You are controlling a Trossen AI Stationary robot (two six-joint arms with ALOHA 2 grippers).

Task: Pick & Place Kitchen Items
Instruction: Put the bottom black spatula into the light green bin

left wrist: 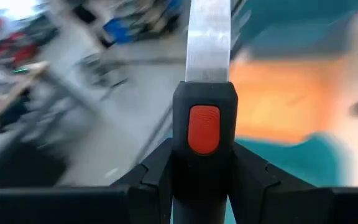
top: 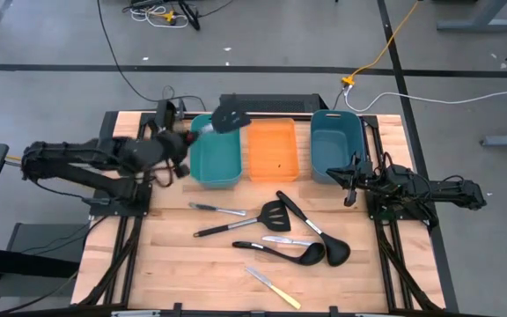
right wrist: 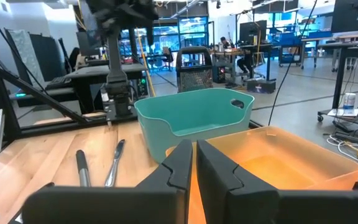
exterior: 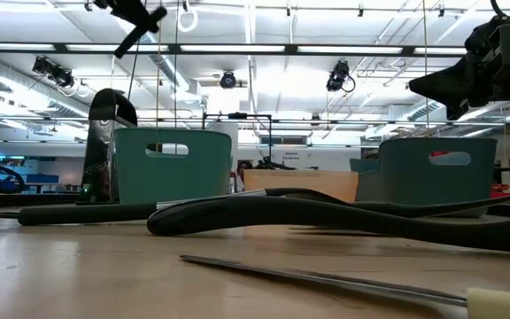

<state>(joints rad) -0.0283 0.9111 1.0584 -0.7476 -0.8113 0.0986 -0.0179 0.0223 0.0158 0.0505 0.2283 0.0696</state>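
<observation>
Holding a red-tipped spatula (top: 228, 117) by its handle, the left pincer (top: 186, 139) is clamped on it at the back left of the bench (top: 192, 264), just beside the left teal bin (top: 216, 154). The spatula's long axis runs from the pincer toward the far right, so its black blade hangs over the bin's back rim; in the left wrist view the red spot on the handle (left wrist: 203, 129) sits between the two fingers (left wrist: 154, 177) and the metal shaft leads straight away from them. For a drop into that bin, as I judge it, the blade needs to come nearer and lower, since it now overshoots the far wall. The right pincer (top: 351, 180) waits with its fingers together and empty beside the right teal bin (top: 335, 141). The other utensils (top: 280, 238) lie loose on the bench in front of the orange bin (top: 272, 150), between the two arms
</observation>
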